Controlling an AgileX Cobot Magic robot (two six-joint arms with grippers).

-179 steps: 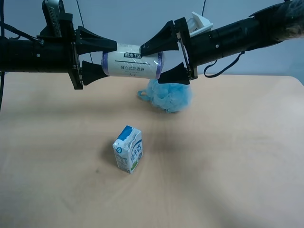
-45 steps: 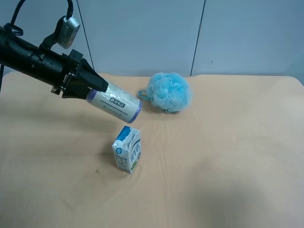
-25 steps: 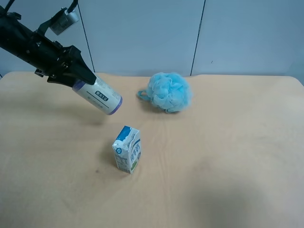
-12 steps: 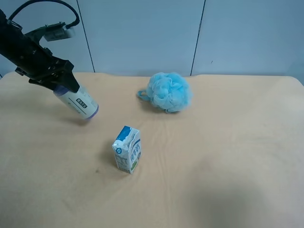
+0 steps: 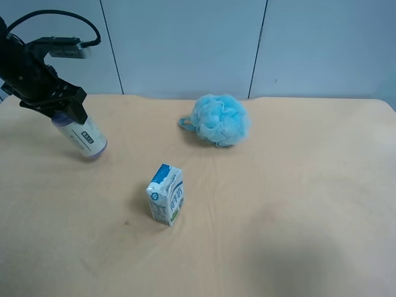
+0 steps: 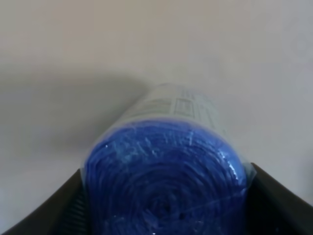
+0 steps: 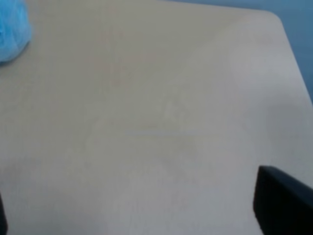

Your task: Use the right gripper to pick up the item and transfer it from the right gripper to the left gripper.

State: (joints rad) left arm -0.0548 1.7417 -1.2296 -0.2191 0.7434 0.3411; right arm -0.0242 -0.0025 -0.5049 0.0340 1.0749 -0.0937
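1. Half a second ago the left gripper (image 5: 65, 111) held the item (image 5: 83, 137) a little nearer the middle of the table (image 5: 278, 204); now both sit further toward the exterior high view's left edge, and the roll stands steeper, closer to upright.
2. A second ago the roll hung clearly above the table, angled toward the milk carton (image 5: 166, 194); now its lower purple end is at or just above the surface, and I cannot tell whether it touches.
3. Seven seconds back both claws gripped the roll in mid-air; now only the arm at the exterior high view's left is in that view.
4. The left gripper is clamped on the item's upper end: in the left wrist view the black fingers (image 6: 39, 215) press either side of the crinkled blue-purple end (image 6: 166, 181).
5. The right gripper (image 7: 146, 215) holds nothing, its jaws spread wide; both dark fingertips show at the edges of the right wrist view, over bare table.
6. The milk carton stands upright near the table's middle, well apart from the roll.
7. The blue bath sponge (image 5: 218, 120) lies toward the far edge, apart from both; a sliver of it (image 7: 12, 29) shows in the right wrist view's corner.
8. Nothing lies between the roll and the carton.
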